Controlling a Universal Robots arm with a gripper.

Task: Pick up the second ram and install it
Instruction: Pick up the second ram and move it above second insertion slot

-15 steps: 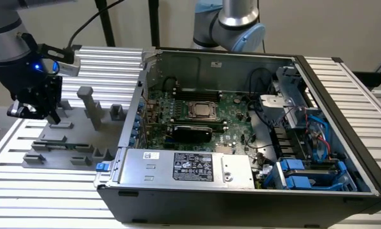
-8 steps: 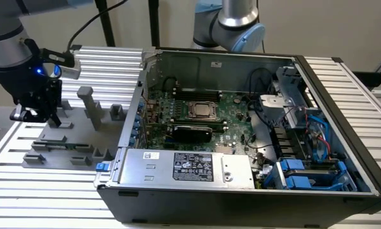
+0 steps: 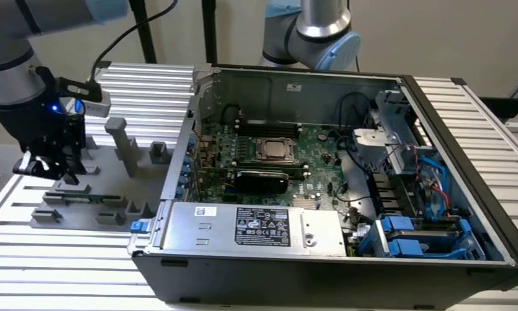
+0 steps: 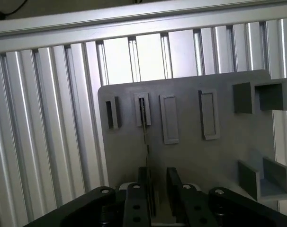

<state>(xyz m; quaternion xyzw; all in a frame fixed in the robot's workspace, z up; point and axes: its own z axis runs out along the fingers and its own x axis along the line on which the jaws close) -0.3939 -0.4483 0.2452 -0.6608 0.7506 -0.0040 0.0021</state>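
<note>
Overhead, the gripper [image 3: 56,172] points straight down above the second ram [image 3: 79,196].

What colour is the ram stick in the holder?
The ram stick is green; exterior view shows it best.

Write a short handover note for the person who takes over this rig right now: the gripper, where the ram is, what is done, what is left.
Gripper: open, holding nothing, low over the gray holder, which lies at the exterior view's left of the open computer case.
Second ram: standing on its edge in a slot of the holder, close in front of the gripper, not gripped.
Done: the gripper is placed at the ram.
Left: the ram is not yet picked up and not yet installed on the motherboard inside the case.
</note>
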